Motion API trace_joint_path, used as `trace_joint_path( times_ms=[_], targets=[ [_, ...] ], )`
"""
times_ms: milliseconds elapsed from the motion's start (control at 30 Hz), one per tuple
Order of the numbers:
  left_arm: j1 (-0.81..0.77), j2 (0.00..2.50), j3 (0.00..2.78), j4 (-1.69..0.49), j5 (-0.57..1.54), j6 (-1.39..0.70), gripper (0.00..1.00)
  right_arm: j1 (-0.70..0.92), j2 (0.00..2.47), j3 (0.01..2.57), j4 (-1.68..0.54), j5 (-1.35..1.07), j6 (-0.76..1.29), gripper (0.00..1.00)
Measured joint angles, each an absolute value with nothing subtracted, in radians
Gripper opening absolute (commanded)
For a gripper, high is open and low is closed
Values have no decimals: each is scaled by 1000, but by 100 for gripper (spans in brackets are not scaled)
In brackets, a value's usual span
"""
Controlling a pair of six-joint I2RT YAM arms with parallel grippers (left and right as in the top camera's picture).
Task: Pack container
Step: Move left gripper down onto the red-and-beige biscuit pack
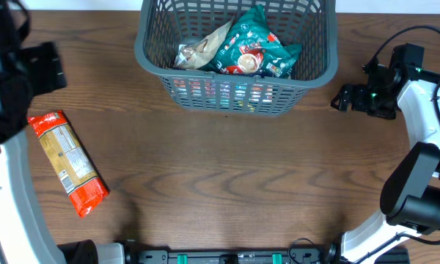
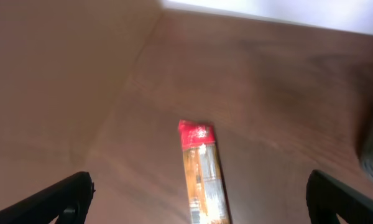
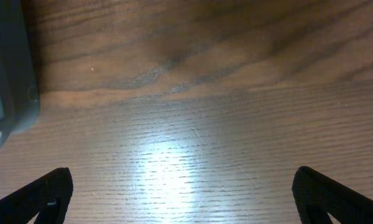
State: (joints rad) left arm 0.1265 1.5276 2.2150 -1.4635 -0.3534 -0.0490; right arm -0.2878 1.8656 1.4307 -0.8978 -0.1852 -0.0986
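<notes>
The dark grey basket (image 1: 235, 92) stands at the table's far middle. It holds a teal snack packet (image 1: 253, 48) and a beige packet (image 1: 202, 53). A red and orange packet (image 1: 67, 161) lies flat on the table at the left; it also shows in the left wrist view (image 2: 202, 174). My left gripper (image 2: 199, 199) is open, above that packet with nothing between its fingers. My right gripper (image 3: 180, 193) is open and empty over bare table, right of the basket, whose corner shows in the right wrist view (image 3: 12, 68).
The right arm (image 1: 411, 147) curves along the table's right side. The left arm's body (image 1: 15, 73) hangs over the far left. The wooden table (image 1: 227, 183) spreads between them.
</notes>
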Motion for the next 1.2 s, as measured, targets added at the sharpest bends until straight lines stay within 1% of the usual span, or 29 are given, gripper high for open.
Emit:
trace_joint_path(
  times_ms=[100,200,333,467,667,833,1000,1200],
  targets=[
    [175,1516,2151,-1480,-361,-193,99,-288,1866,1431,-889,-186,-99,99],
    [187,1488,2033,-1439,-367,-288,99,-288,1866,1431,-885,-187,-99,99],
    [188,1431,1828,-1353,-370,-371,99,-288,1866,1431,-883,-195,-99,99],
    [189,1345,1572,-1221,-371,-413,99,-288,1866,1431,-883,-203,-99,99],
    [191,1296,1249,-1025,-345,-413,99,-288,1866,1431,-881,-209,-99,99],
    [230,1312,1066,-880,-276,-399,99,-288,1866,1431,-881,-209,-112,99],
    [338,1328,961,-780,-191,-350,99,-288,1866,1431,-881,-209,-114,100],
    [426,1392,935,-710,-133,-218,99,-288,1866,1431,-881,-209,-114,99]
  ],
)
